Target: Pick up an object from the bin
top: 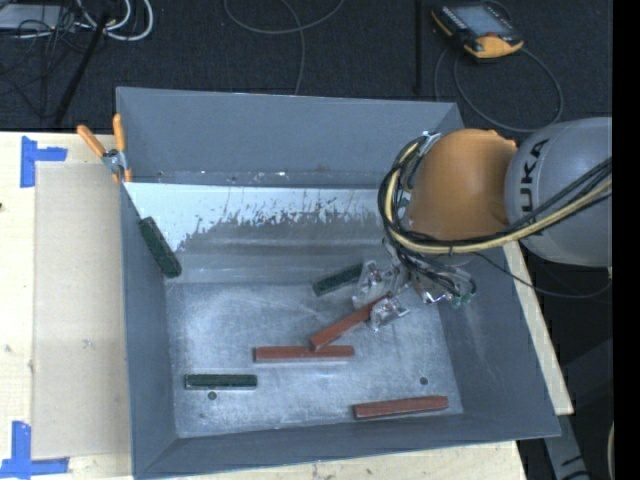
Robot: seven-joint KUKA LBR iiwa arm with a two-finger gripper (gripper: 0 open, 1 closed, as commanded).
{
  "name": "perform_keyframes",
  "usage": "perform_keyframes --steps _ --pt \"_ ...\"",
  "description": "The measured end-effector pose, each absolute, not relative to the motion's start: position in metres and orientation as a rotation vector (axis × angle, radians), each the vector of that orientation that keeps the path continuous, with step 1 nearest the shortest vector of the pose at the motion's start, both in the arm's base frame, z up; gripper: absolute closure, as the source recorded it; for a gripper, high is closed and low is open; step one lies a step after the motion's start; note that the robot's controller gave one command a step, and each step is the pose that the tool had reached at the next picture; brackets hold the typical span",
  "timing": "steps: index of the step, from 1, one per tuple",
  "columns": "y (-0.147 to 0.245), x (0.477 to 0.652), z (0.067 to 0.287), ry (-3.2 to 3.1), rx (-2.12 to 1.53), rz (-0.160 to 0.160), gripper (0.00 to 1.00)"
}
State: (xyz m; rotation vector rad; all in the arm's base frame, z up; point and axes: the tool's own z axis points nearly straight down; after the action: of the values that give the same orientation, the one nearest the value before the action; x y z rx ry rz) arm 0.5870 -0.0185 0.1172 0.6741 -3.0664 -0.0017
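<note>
My gripper (383, 306) is low in the right middle of the bin, below the orange-covered wrist. It is shut on the upper right end of a brown flat stick (338, 329), which slants down to the left. The stick's lower end rests on a second brown stick (302, 353) lying flat on the bin floor. Just left of the gripper lies a short dark green stick (337, 280), apart from the fingers.
Another dark green stick (220, 380) lies near the front left, and a brown stick (400, 406) lies near the front right. A further dark green stick (160, 246) leans on the left wall. The arm and its cables hang over the bin's right side.
</note>
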Motion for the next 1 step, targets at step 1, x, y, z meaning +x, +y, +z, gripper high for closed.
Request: perform_keyframes --steps 1 --pt "-0.0073 0.5989 0.2273 -3.082 0.621 -0.001 1.0"
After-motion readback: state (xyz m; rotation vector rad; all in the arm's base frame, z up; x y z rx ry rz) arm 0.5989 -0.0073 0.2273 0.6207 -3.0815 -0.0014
